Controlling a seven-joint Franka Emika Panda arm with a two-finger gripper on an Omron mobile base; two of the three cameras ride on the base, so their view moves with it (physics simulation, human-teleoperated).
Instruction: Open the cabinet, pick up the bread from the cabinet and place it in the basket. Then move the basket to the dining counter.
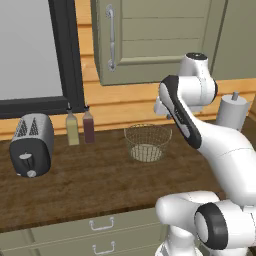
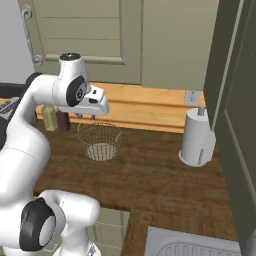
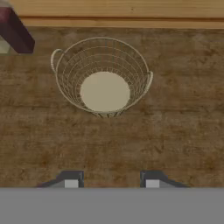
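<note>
Even, soft rendered light throughout; faint shadow under the basket (image 3: 103,76) on the bench (image 3: 175,127); hand view slightly blurred, no glare

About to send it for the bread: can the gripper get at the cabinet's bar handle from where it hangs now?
Probably yes. The gripper hangs with empty jaws apart over the basket, and the cabinet handle sits above with nothing between. The door is shut, so the bread is hidden.

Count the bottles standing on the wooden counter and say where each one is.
2. A pale yellow bottle and a dark red bottle stand side by side against the back wall, between the toaster and the basket. No more are hidden behind the arm.
</note>
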